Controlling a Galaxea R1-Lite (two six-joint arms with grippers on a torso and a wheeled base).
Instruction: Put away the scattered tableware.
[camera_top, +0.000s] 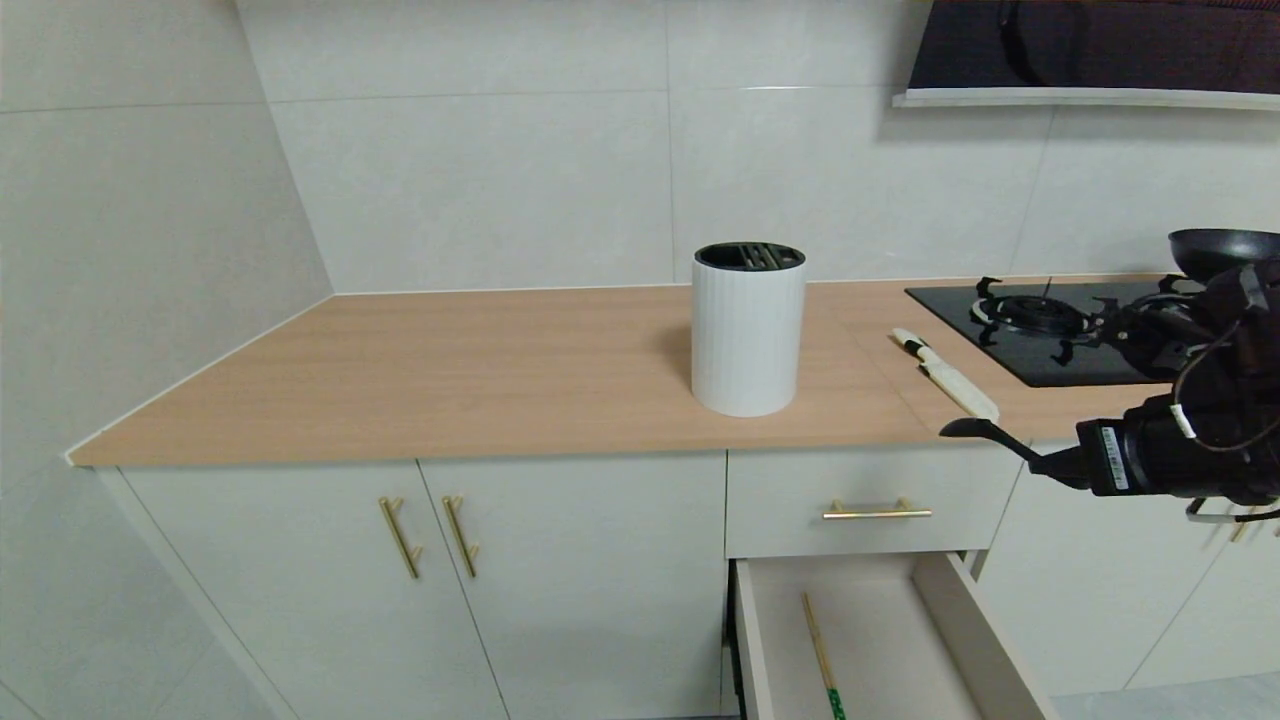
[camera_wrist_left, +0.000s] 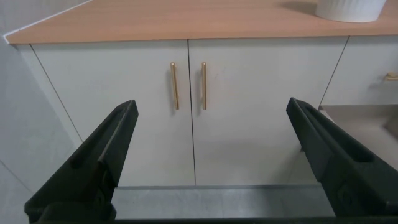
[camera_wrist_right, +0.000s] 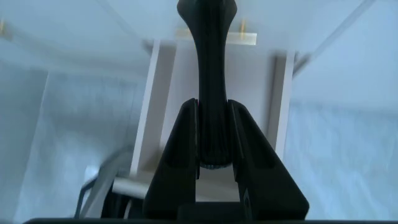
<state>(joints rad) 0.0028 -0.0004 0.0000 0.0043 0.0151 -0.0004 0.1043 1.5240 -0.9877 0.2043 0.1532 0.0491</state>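
My right gripper (camera_top: 1082, 467) is shut on the handle of a black spoon-like utensil (camera_top: 985, 431), held level in front of the counter edge, above and to the right of the open drawer (camera_top: 960, 620). In the right wrist view the fingers (camera_wrist_right: 180, 143) clamp the utensil (camera_wrist_right: 208, 74) over the drawer (camera_wrist_right: 146, 106). Chopsticks (camera_top: 820, 655) lie in the drawer. A knife with a pale blade (camera_top: 945, 373) rests on the counter to the right of the white ribbed utensil holder (camera_top: 748, 328). My left gripper (camera_wrist_left: 211, 165) is open, low in front of the cabinet doors (camera_wrist_left: 186, 87).
The wooden counter (camera_top: 450, 370) runs along a tiled wall. A black gas hob (camera_top: 1040, 325) with a dark pan (camera_top: 1220, 250) is at the right. A shut drawer with a gold handle (camera_top: 877, 512) sits above the open one. The holder's base (camera_wrist_left: 351, 7) shows in the left wrist view.
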